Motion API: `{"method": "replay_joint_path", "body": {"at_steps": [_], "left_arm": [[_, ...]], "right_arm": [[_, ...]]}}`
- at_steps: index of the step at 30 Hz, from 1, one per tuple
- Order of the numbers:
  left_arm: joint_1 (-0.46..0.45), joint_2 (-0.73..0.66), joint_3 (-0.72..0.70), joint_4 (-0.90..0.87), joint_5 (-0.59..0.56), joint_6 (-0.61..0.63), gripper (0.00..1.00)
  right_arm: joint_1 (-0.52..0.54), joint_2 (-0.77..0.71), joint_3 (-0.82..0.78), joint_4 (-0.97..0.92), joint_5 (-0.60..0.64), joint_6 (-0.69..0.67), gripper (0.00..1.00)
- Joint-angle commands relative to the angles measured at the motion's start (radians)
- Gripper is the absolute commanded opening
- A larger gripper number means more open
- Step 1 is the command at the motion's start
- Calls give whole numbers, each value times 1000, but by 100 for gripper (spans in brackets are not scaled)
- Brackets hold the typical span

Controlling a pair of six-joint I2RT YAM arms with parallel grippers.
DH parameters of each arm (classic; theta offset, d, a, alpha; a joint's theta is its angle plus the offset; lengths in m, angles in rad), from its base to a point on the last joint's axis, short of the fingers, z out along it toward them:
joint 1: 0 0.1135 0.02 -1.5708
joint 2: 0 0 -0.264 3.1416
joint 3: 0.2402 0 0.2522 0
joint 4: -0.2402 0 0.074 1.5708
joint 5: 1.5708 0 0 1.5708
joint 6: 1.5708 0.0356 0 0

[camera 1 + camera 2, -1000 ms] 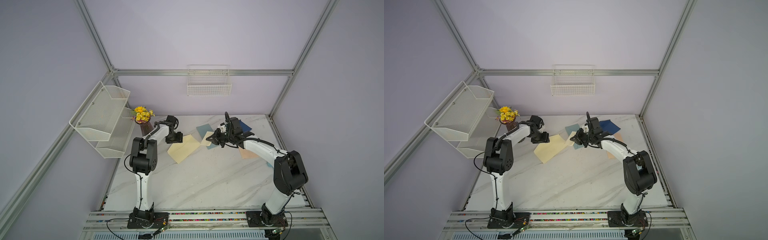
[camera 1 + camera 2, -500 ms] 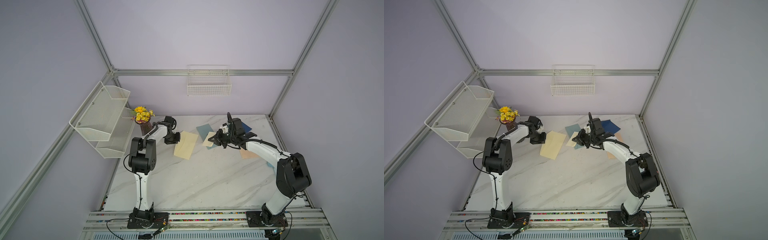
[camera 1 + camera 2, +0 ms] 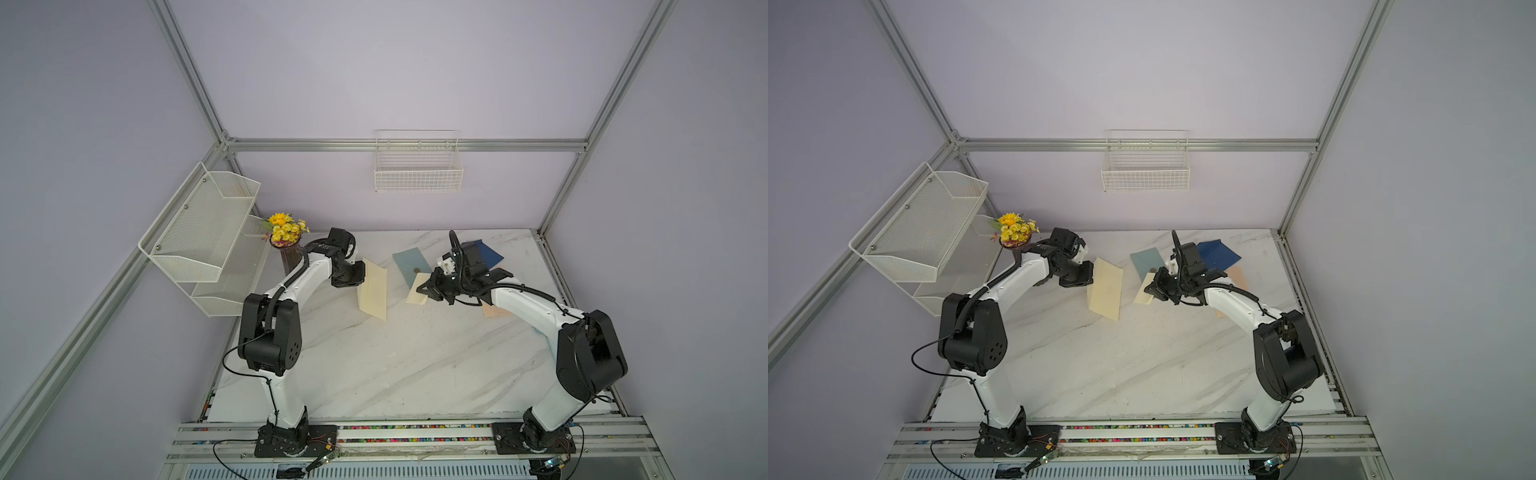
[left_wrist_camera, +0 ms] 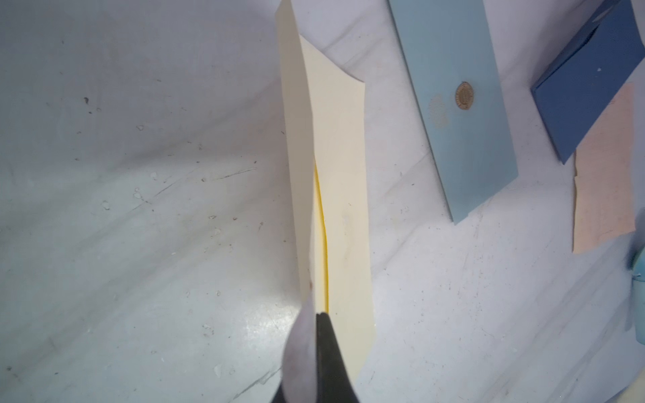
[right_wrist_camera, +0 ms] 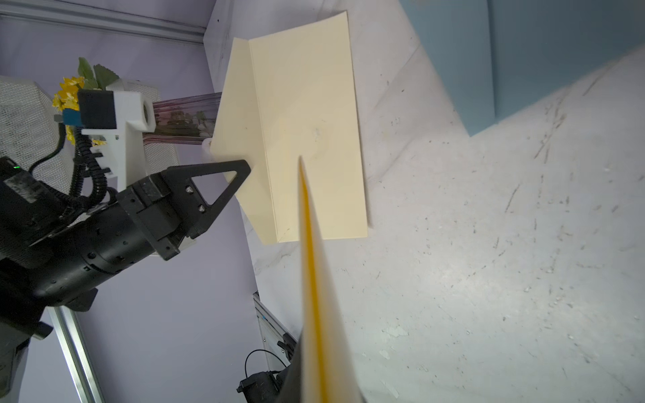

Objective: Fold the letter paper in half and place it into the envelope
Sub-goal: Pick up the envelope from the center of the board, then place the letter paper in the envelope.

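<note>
A cream envelope (image 3: 372,291) (image 3: 1105,291) lies on the marble table at mid-back. My left gripper (image 3: 360,274) (image 3: 1090,276) is shut on its flap edge and holds that edge up off the table, as the right wrist view shows on the envelope (image 5: 307,122). In the left wrist view the envelope (image 4: 335,157) runs away from the closed jaws, with a thin yellow gap between its layers. My right gripper (image 3: 424,287) (image 3: 1150,289) is shut on the folded cream letter paper (image 3: 417,293) (image 5: 314,279), held just right of the envelope and apart from it.
A light blue envelope (image 3: 411,262), a dark blue envelope (image 3: 488,253) and a peach sheet (image 3: 494,311) lie behind and under the right arm. A flower vase (image 3: 286,241) and a mesh shelf (image 3: 199,232) stand at the back left. A wire basket (image 3: 417,170) hangs on the back wall.
My left gripper has shut on the envelope's edge and lifted it; the envelope has turned narrower and more upright. The right gripper has moved slightly toward the front with the folded paper.
</note>
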Motion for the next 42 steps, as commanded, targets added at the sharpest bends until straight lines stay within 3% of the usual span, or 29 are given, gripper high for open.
{"method": "replay_joint_path", "body": {"at_steps": [1, 14, 24, 33, 42], "left_arm": [[-33, -53, -5, -1, 0, -24, 0], [-175, -104, 24, -14, -26, -70, 0], [-244, -129, 9, -14, -6, -86, 0], [-250, -149, -8, 2, 77, -90, 0], [-250, -171, -34, 82, 207, -125, 0]], "right_arm": [[26, 35, 75, -86, 51, -84, 0], [106, 170, 197, -135, 45, -81, 0], [125, 210, 208, 1, -4, 0, 0], [125, 201, 146, 139, -28, 88, 0], [125, 240, 144, 160, -8, 107, 0]]}}
